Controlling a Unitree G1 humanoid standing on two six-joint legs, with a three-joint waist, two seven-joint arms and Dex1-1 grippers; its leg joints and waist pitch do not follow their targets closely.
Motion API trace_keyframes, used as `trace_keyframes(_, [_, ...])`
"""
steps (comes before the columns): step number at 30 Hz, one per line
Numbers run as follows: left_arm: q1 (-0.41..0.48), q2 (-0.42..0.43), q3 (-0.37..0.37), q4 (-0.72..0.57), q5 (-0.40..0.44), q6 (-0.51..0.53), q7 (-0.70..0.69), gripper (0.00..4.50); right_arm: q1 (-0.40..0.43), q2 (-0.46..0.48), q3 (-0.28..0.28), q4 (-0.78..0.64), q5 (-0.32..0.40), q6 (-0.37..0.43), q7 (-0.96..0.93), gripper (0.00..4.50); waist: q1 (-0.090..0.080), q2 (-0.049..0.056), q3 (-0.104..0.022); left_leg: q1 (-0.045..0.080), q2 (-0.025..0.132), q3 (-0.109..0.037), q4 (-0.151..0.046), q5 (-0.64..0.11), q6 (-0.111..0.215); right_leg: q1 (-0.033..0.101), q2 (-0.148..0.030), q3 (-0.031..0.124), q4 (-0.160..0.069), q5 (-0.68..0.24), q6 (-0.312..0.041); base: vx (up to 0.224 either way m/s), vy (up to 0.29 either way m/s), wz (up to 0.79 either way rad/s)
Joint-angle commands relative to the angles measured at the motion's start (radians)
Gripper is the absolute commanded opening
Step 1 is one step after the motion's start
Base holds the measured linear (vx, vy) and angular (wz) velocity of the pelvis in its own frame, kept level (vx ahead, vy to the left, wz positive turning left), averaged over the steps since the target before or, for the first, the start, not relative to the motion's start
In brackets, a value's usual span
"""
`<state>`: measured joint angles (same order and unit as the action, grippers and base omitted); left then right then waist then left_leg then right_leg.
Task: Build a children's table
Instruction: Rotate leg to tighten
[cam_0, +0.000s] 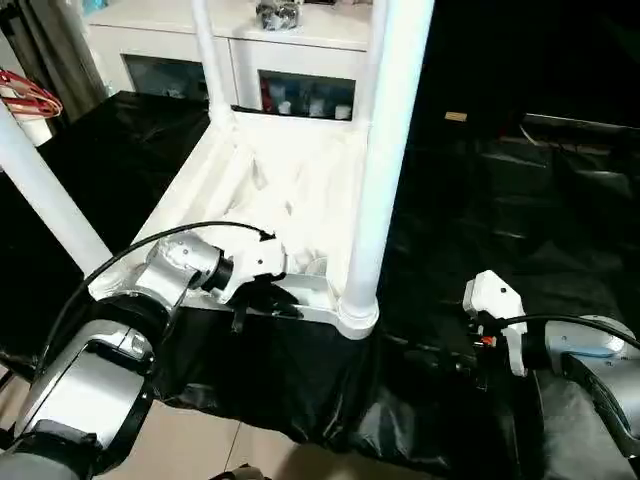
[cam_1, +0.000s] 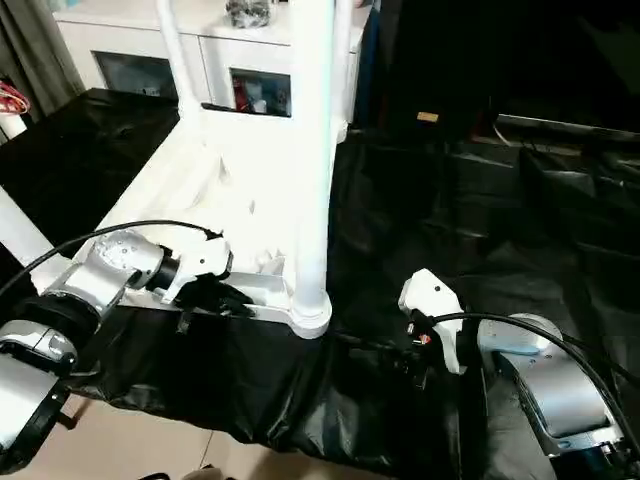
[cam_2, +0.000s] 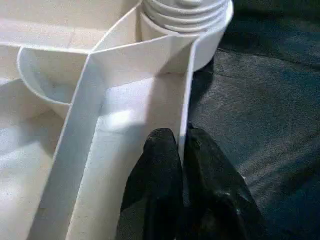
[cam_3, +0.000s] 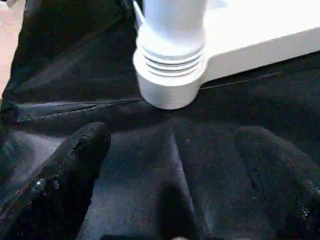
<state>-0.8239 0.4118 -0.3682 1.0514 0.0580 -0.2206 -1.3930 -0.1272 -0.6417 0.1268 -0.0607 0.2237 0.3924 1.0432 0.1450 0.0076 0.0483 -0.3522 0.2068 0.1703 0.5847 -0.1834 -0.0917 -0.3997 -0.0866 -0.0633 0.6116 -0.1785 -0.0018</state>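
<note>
Left wrist view: left gripper (cam_2: 182, 145) pinches the tabletop's (cam_0: 200, 180) rim wall (head view hides this). Right gripper (cam_3: 170, 165) gapes wide, empty, near the leg (cam_3: 172, 30). Cabinet (cam_0: 290, 45) behind.

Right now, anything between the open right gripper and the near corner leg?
Nothing visible. In the right wrist view, bare black sheet lies between the right gripper and the near leg standing in its corner socket. The left gripper is pinched on the table top's side wall, off that path.

Upturned top (cam_0: 270, 190) lies before cabinet (cam_0: 250, 50), legs (cam_0: 385, 150) seemingly socketed.
</note>
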Motion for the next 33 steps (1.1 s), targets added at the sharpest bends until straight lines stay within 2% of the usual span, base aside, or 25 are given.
trace_keyframes(1, [0.015,0.000,0.005,0.006,-0.008,0.019,-0.034,0.20,-0.005,0.001,-0.010,-0.015,0.003,-0.002,-0.014,4.50,0.008,0.000,-0.058,0.002,0.022,-0.006,-0.076,-0.261,0.010,0.052,-0.060,0.040,-0.080,-0.270,-0.191,0.000,0.000,0.00])
trace_keyframes(4, [0.031,-0.014,0.018,-0.024,-0.030,0.051,-0.033,0.06,-0.033,0.045,-0.036,-0.002,0.008,-0.024,-0.067,4.50,0.005,0.002,-0.062,-0.002,0.022,-0.006,-0.074,-0.244,0.006,0.055,-0.059,0.040,-0.070,-0.195,-0.217,0.000,0.000,0.00])
trace_keyframes(6, [0.057,-0.043,0.014,-0.061,-0.029,0.073,0.005,0.06,-0.046,0.069,-0.014,0.012,-0.004,-0.042,-0.079,4.50,0.003,-0.003,-0.063,0.001,0.024,-0.004,-0.071,-0.236,0.011,0.054,-0.060,0.040,-0.066,-0.154,-0.236,0.000,0.000,0.00])
trace_keyframes(7, [0.057,-0.043,0.014,-0.061,-0.029,0.073,0.005,0.06,-0.046,0.069,-0.014,0.012,-0.004,-0.042,-0.079,4.50,0.003,-0.001,-0.061,0.000,0.024,-0.004,-0.072,-0.238,0.013,0.054,-0.061,0.041,-0.067,-0.158,-0.239,0.000,0.000,0.00])
trace_keyframes(9, [0.070,-0.062,0.018,-0.069,-0.029,0.077,0.029,0.06,-0.048,0.080,0.003,0.011,-0.004,-0.047,-0.073,4.50,0.006,0.001,-0.060,0.000,0.022,-0.002,-0.071,-0.238,0.021,0.054,-0.059,0.040,-0.070,-0.174,-0.234,0.000,0.000,0.00])
trace_keyframes(10, [0.085,-0.086,0.023,-0.079,-0.022,0.079,0.060,0.06,-0.054,0.091,0.018,0.013,0.001,-0.044,-0.066,4.50,0.004,-0.009,-0.060,-0.001,0.022,-0.001,-0.071,-0.236,0.023,0.056,-0.058,0.040,-0.071,-0.175,-0.231,0.000,0.000,0.00])
trace_keyframes(14, [0.108,-0.105,0.023,-0.098,-0.016,0.092,0.094,0.06,-0.061,0.094,0.035,0.012,-0.004,-0.044,-0.060,4.50,0.007,-0.007,-0.056,0.001,0.022,-0.003,-0.076,-0.259,0.024,0.053,-0.061,0.040,-0.079,-0.260,-0.199,0.000,0.000,0.00])
trace_keyframes(16, [0.130,-0.114,0.025,-0.126,-0.017,0.100,0.117,0.06,-0.077,0.102,0.056,0.039,-0.034,-0.067,-0.074,4.50,0.006,-0.006,-0.056,0.003,0.022,-0.003,-0.076,-0.271,0.020,0.050,-0.064,0.041,-0.083,-0.300,-0.184,0.000,0.000,0.00])
trace_keyframes(17, [0.130,-0.114,0.025,-0.126,-0.017,0.100,0.117,0.06,-0.077,0.102,0.056,0.039,-0.034,-0.067,-0.074,4.50,0.003,-0.006,-0.055,0.000,0.022,-0.005,-0.079,-0.273,0.015,0.050,-0.064,0.040,-0.084,-0.315,-0.177,0.000,0.000,0.00])
trace_keyframes(20, [0.145,-0.129,0.038,-0.163,-0.029,0.129,0.142,0.06,-0.116,0.135,0.069,0.116,-0.082,-0.092,-0.132,4.50,-0.002,-0.009,-0.056,0.001,0.020,-0.004,-0.078,-0.267,0.013,0.047,-0.063,0.039,-0.085,-0.328,-0.173,0.000,0.000,0.00])
trace_keyframes(23, [0.156,-0.130,0.038,-0.185,-0.022,0.141,0.145,0.06,-0.145,0.158,0.069,0.164,-0.097,-0.095,-0.170,4.50,-0.002,-0.008,-0.058,0.000,0.019,-0.003,-0.076,-0.247,0.017,0.047,-0.062,0.041,-0.084,-0.316,-0.170,0.000,0.000,0.00])
trace_keyframes(24, [0.158,-0.131,0.040,-0.189,-0.023,0.146,0.148,0.06,-0.152,0.165,0.069,0.173,-0.091,-0.096,-0.168,4.50,-0.002,-0.011,-0.060,-0.001,0.020,-0.002,-0.075,-0.236,0.022,0.048,-0.062,0.041,-0.083,-0.295,-0.169,0.000,0.000,0.00])
trace_keyframes(27, [0.165,-0.132,0.043,-0.201,-0.029,0.156,0.151,0.06,-0.169,0.183,0.067,0.189,-0.079,-0.087,-0.173,4.50,-0.003,-0.007,-0.062,-0.003,0.020,-0.002,-0.074,-0.214,0.029,0.049,-0.060,0.040,-0.076,-0.250,-0.181,0.000,0.000,0.00])
trace_keyframes(28, [0.171,-0.131,0.042,-0.214,-0.029,0.164,0.152,0.06,-0.178,0.192,0.067,0.205,-0.075,-0.089,-0.169,4.50,-0.003,-0.013,-0.062,-0.003,0.020,-0.001,-0.073,-0.211,0.032,0.050,-0.059,0.040,-0.075,-0.236,-0.184,0.000,0.000,0.00])
trace_keyframes(30, [0.175,-0.131,0.044,-0.226,-0.029,0.173,0.153,0.02,-0.186,0.198,0.069,0.222,-0.079,-0.094,-0.161,4.33,-0.003,-0.008,-0.061,-0.002,0.021,-0.001,-0.074,-0.218,0.032,0.048,-0.061,0.040,-0.076,-0.248,-0.187,0.000,0.000,0.00])
trace_keyframes(31, [0.175,-0.131,0.044,-0.226,-0.029,0.173,0.153,0.02,-0.186,0.198,0.069,0.222,-0.079,-0.094,-0.161,4.33,-0.003,-0.011,-0.061,-0.002,0.021,0.000,-0.074,-0.217,0.033,0.049,-0.060,0.040,-0.076,-0.246,-0.186,0.000,0.000,0.00])
trace_keyframes(33, [0.179,-0.130,0.045,-0.237,-0.029,0.182,0.155,0.00,-0.194,0.209,0.067,0.238,-0.075,-0.101,-0.160,4.23,-0.004,-0.009,-0.060,-0.003,0.020,-0.001,-0.075,-0.221,0.031,0.049,-0.061,0.040,-0.077,-0.257,-0.184,0.000,0.000,0.00])
